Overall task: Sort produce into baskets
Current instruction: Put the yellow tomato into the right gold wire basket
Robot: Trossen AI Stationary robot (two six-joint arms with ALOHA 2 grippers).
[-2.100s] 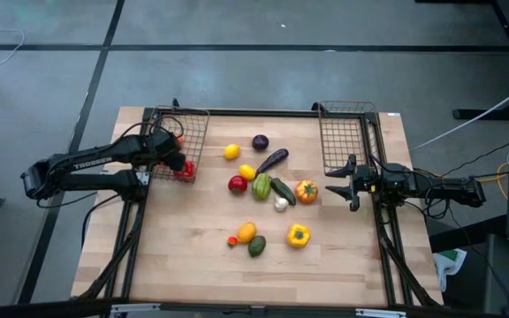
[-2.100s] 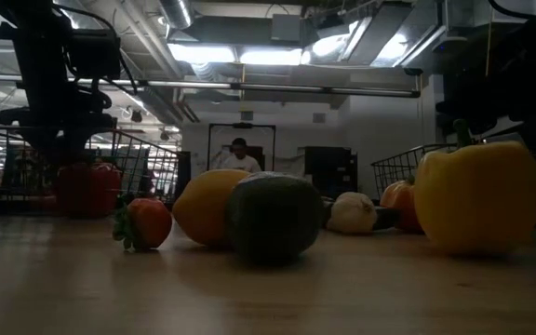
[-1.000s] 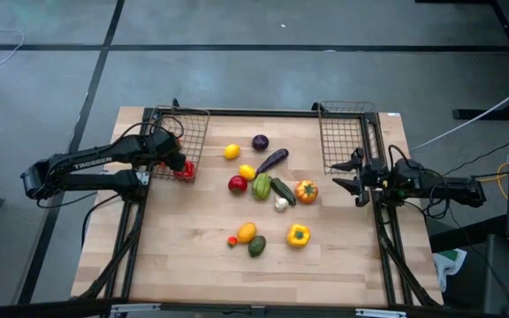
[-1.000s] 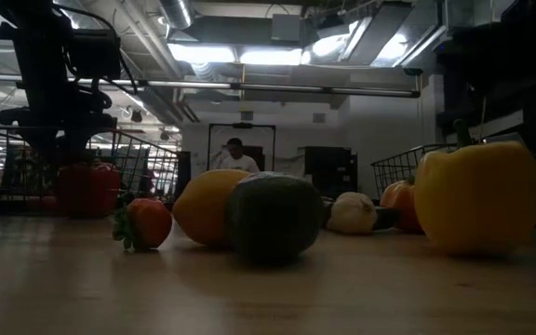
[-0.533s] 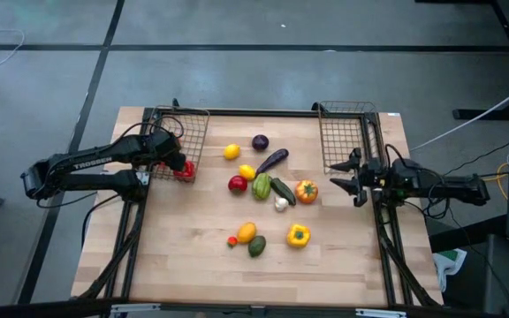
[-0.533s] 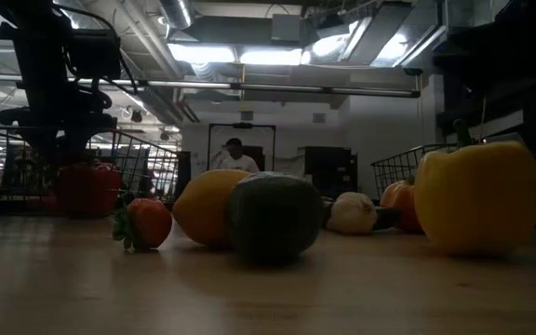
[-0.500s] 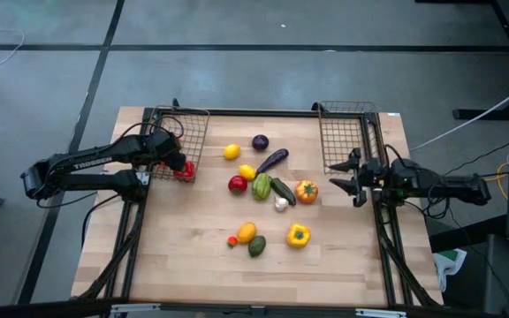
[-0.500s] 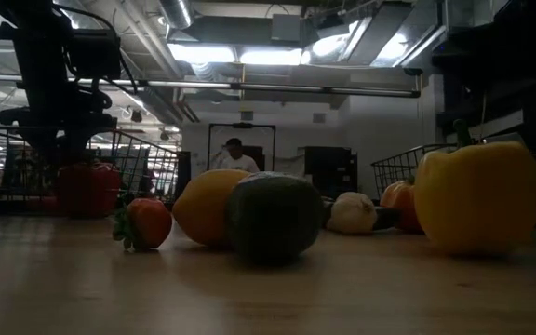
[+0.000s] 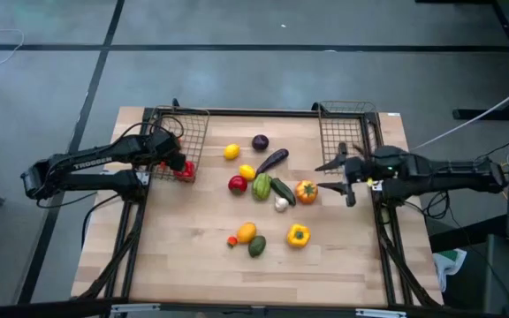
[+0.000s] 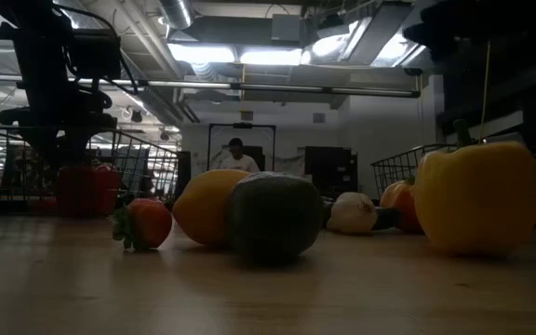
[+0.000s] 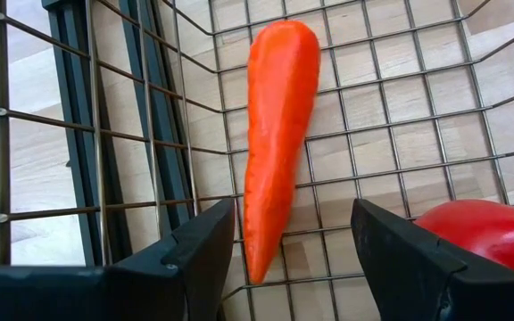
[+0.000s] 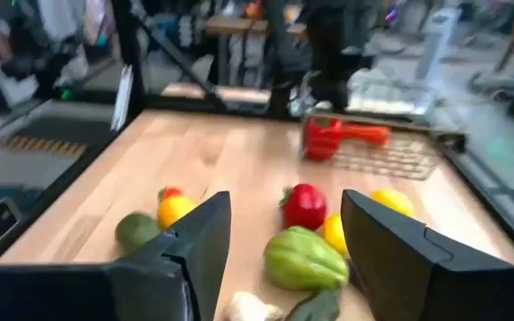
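Observation:
The left basket (image 9: pixel 181 140) holds an orange carrot (image 11: pixel 275 125), lying flat on the wire floor, and a red pepper (image 9: pixel 185 170). My left gripper (image 11: pixel 293 259) hangs open over this basket, a finger on either side of the carrot's pointed end. The right basket (image 9: pixel 346 137) stands at the far right. The rest of the produce lies mid-table: lemons, an eggplant (image 9: pixel 272 160), a green pepper (image 9: pixel 262 186), a cucumber and an orange pepper (image 9: pixel 306 191). My right gripper (image 9: pixel 330 177) is open, raised just right of the orange pepper and pointing toward the pile.
Nearer the front edge lie a yellow pepper (image 9: pixel 298 235), an avocado (image 9: pixel 256 246), a yellow-orange fruit (image 9: pixel 246 232) and a tiny tomato (image 9: pixel 232 240). Bare wood stretches along the near side. A person stands far off in the room behind the table (image 10: pixel 239 158).
My right gripper has risen and swung out from the table's right edge toward the produce in the middle. It has tipped up to nearly level and stayed open. The left arm and all the produce have kept still.

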